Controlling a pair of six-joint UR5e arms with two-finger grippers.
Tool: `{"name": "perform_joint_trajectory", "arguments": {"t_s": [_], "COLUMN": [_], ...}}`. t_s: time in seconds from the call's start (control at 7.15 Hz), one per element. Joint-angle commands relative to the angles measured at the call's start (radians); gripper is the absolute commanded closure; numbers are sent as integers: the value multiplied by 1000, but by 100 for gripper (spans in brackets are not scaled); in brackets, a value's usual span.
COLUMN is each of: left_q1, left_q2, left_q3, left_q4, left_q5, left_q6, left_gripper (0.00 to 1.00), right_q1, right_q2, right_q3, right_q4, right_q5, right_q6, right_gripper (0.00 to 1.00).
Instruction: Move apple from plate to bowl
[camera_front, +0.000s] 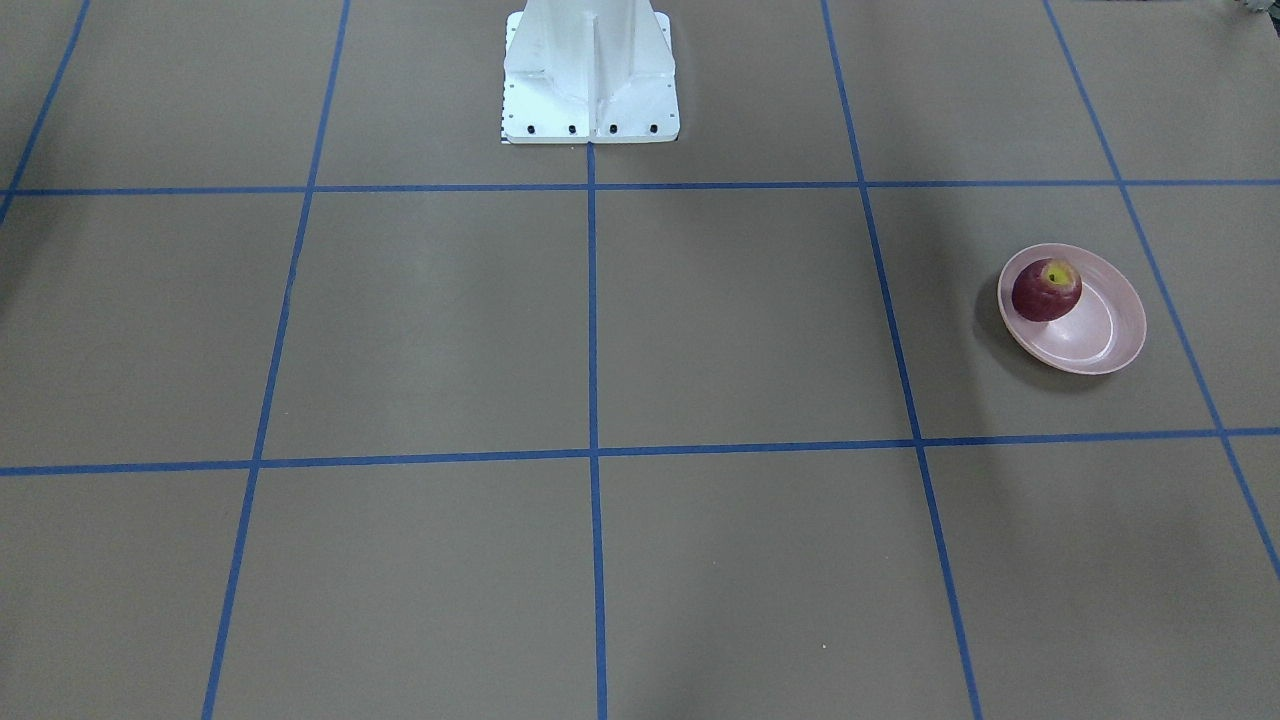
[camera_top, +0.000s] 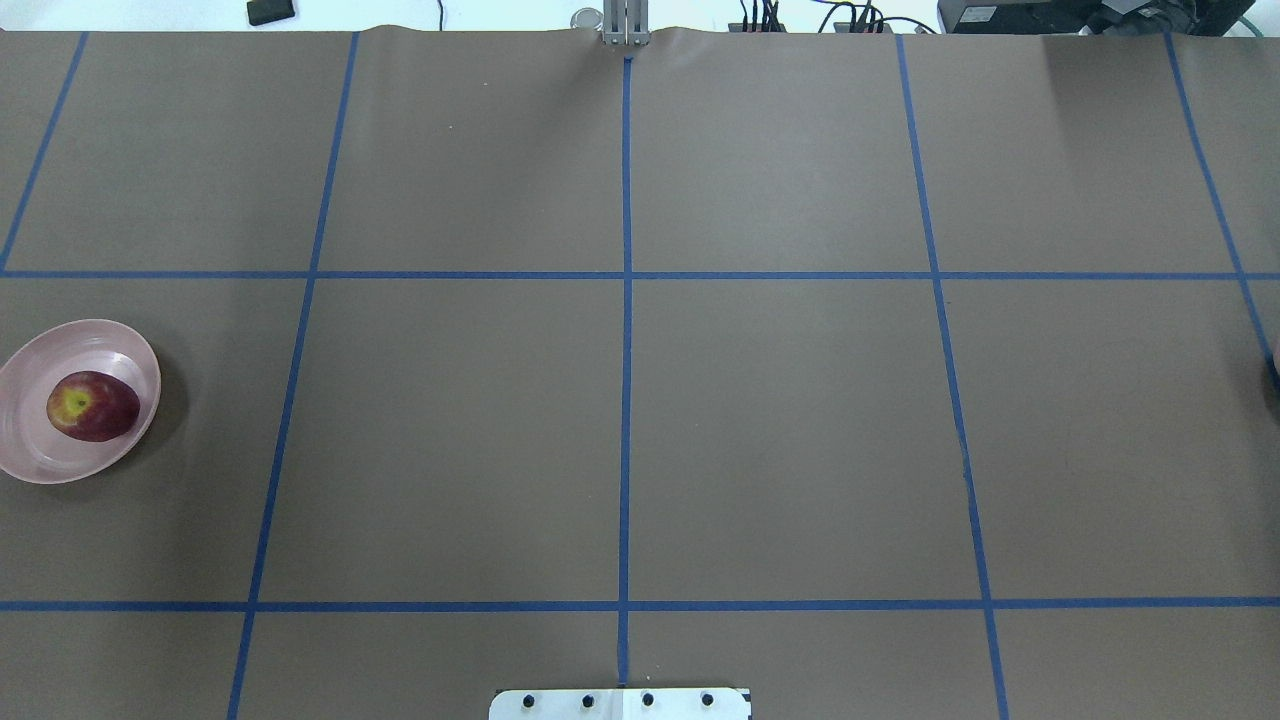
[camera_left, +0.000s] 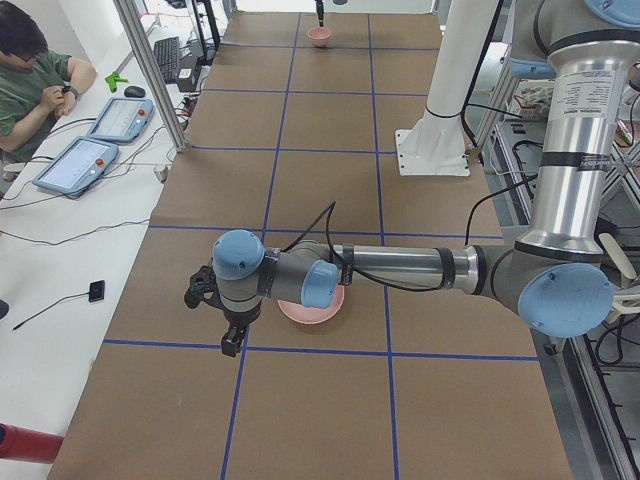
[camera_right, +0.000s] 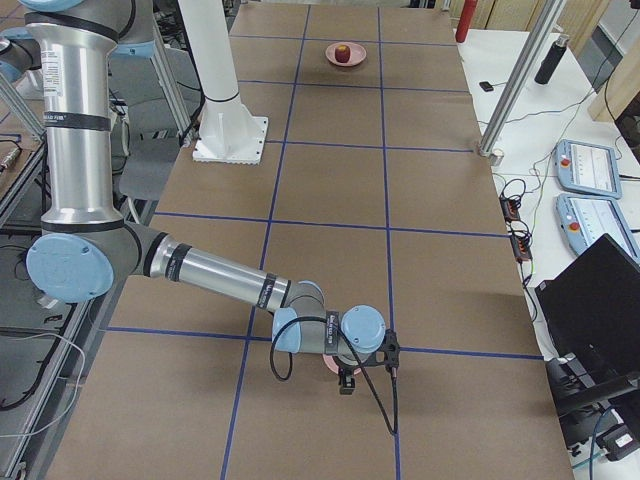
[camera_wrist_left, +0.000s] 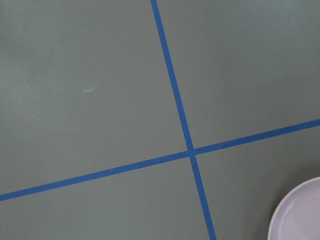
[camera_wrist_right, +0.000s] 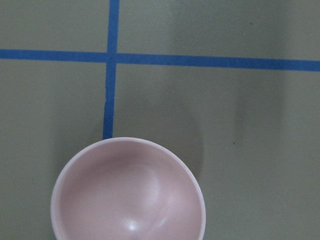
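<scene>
Nothing is done yet — the apple (camera_top: 92, 406) sits on the plate (camera_top: 40, 455) at nine o'clock on the counter (camera_top: 780, 420), the bowl (camera_wrist_right: 130, 200) is empty, and I cannot tell whether the left end effector (camera_left: 230, 347) or the right end effector (camera_right: 347, 383) is clenched.

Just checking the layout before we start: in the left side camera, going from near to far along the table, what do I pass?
plate → white robot base → bowl
</scene>
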Motion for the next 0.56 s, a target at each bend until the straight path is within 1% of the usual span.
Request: {"name": "perform_joint_trajectory", "arguments": {"t_s": [0.0,0.14,0.28,0.42], "left_q1": [8,8,8,8], "left_q2": [0,0,0,0], "left_q3": [3,3,2,3], "left_q4": [-10,-10,-11,-16], "left_q5": [0,0,0,0], "left_q6": [-1,-1,-1,-1], "left_gripper": [2,2,2,2], "right_q1": [-37,-40,-40,-40], "right_q2": [63,82,82,80], "right_q3": [-97,-127,-125,-127], "right_q4": [1,1,3,1], "right_q5": [-2,-5,-4,2], "right_q6": [-2,-2,-2,1], "right_gripper": [0,0,0,36]}}
